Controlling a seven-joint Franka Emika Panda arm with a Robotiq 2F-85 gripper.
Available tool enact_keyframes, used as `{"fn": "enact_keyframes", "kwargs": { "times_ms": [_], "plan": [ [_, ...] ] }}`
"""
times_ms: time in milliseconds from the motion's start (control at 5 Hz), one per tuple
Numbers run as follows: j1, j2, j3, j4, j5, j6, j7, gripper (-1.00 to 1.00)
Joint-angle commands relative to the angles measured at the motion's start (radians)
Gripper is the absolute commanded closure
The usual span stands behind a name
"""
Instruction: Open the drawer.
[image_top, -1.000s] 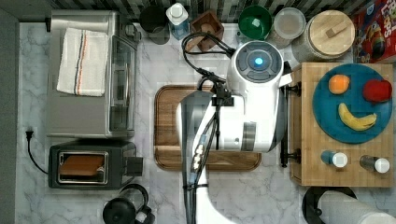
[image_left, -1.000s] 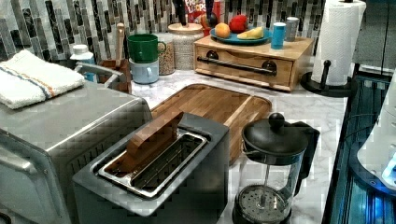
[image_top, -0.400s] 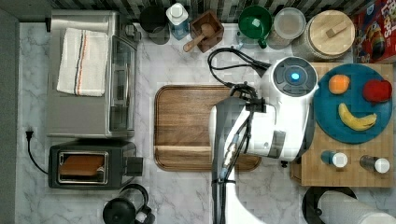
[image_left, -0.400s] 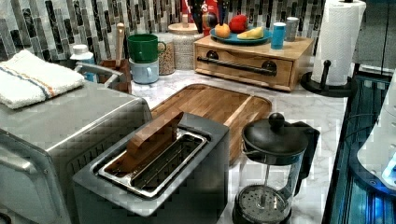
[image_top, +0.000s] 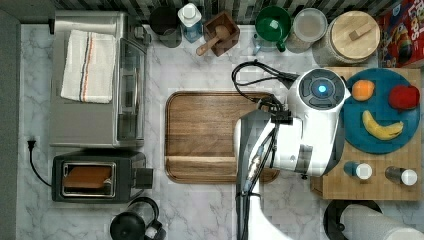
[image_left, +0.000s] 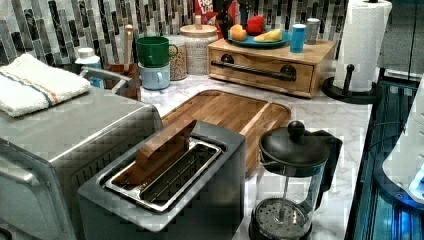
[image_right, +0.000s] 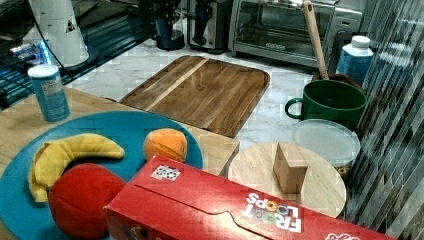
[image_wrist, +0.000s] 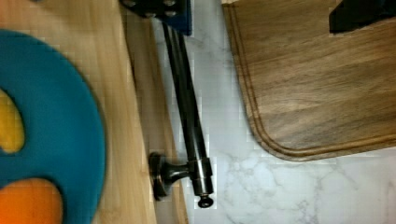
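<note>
**Arm shifts over the drawer unit**

Since a second ago, the arm (image_top: 300, 145) has swung from above the wooden tray (image_top: 210, 135) toward the top view's right, and now covers the drawer side of the wooden unit (image_top: 380, 175). That unit sits at the marble counter's (image_top: 200, 65) edge on the top view's right, carrying a blue plate (image_top: 400, 145) of toy fruit. In the left view, the drawer (image_left: 260, 72) sits closed. The wrist view shows its black bar handle (image_wrist: 187, 107) beside the tray's corner, a dark finger (image_wrist: 159, 11) over the bar's far end. The gripper stands wide open and does not grip the bar.
</note>
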Motion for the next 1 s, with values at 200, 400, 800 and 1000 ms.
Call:
{"fn": "enact_keyframes", "kwargs": {
  "times_ms": [200,400,800,1000],
  "plan": [
    [-0.023,0.046,-0.012,-0.01,-0.079,0.122,-0.084,-1.0],
    [-0.032,0.074,-0.022,0.001,-0.071,0.123,-0.107,-1.0],
    [-0.046,0.079,-0.042,-0.071,-0.069,0.236,-0.101,-1.0],
    [-0.04,0.084,-0.052,-0.107,-0.047,0.292,-0.103,-1.0]
  ]
}}
